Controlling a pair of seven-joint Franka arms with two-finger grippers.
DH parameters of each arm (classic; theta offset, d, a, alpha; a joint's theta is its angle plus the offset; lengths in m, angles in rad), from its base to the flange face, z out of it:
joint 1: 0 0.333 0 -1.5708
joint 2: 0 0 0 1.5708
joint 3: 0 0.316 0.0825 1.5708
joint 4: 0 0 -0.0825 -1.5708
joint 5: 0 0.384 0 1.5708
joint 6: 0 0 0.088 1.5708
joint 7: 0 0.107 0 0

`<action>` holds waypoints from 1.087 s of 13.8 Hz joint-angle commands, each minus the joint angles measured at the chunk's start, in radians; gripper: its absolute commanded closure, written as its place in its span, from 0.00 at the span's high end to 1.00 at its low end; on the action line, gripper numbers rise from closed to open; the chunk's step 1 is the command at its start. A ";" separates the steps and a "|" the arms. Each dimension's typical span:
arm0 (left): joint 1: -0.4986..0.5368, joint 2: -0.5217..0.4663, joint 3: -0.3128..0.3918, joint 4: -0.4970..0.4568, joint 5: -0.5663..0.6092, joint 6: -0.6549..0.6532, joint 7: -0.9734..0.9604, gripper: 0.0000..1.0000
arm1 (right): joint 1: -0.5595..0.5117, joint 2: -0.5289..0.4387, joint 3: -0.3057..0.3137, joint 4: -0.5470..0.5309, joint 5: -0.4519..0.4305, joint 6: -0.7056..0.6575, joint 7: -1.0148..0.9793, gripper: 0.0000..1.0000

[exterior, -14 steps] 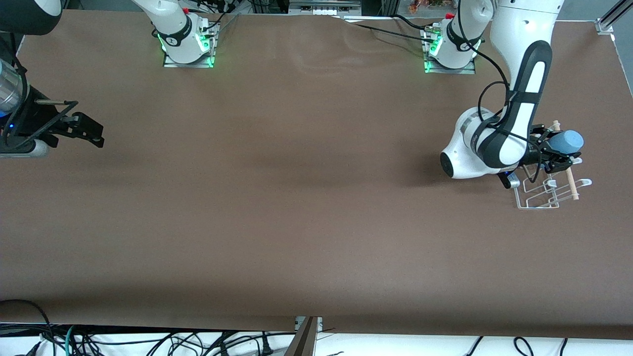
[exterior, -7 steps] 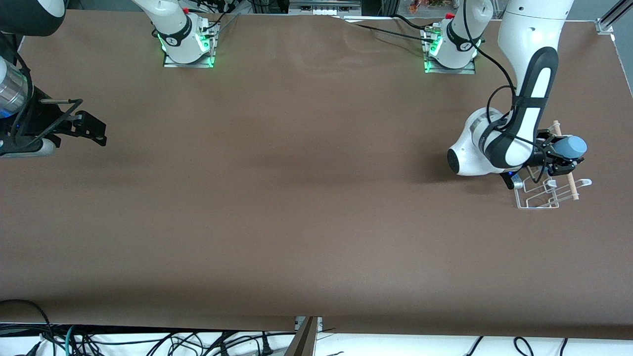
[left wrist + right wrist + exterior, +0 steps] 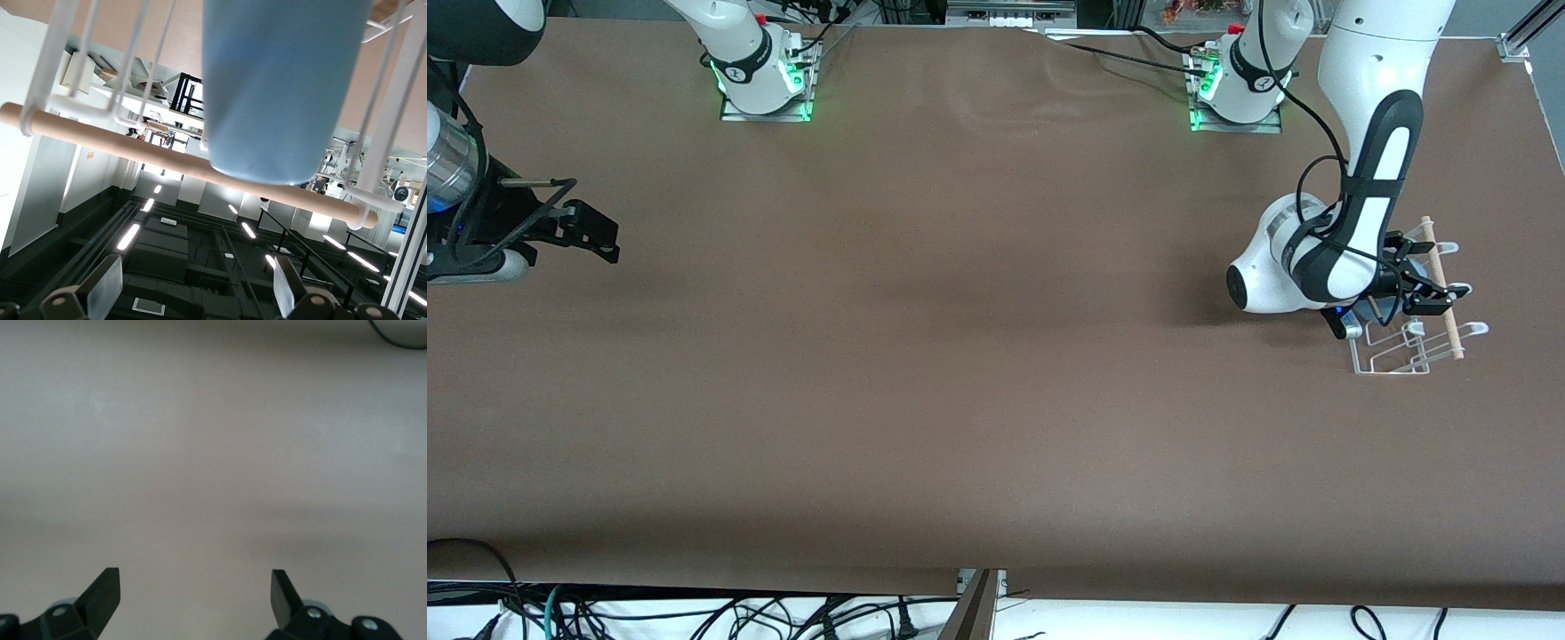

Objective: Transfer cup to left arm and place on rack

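Note:
In the left wrist view the light-blue cup (image 3: 280, 87) sits among the white wires of the rack (image 3: 57, 60), against its wooden dowel (image 3: 133, 150). My left gripper (image 3: 197, 287) is open and empty, its fingers clear of the cup. In the front view the left gripper (image 3: 1423, 293) is over the rack (image 3: 1392, 364) at the left arm's end of the table, and the cup is partly hidden there. My right gripper (image 3: 596, 238) waits open and empty over the right arm's end of the table; it also shows in the right wrist view (image 3: 193, 587).
The brown table (image 3: 960, 356) stretches between the two arms. The arm bases (image 3: 765, 80) stand at its edge farthest from the front camera. Cables (image 3: 694, 613) hang below its nearest edge.
The left gripper held the cup over the rack; it has let go and moved down a little. The cup now shows only in part in the front view. The right arm barely moved.

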 commanded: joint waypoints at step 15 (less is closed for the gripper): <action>0.042 -0.111 0.004 0.620 -1.175 -0.088 -0.093 1.00 | -0.020 -0.002 0.019 0.013 -0.010 -0.004 -0.017 1.00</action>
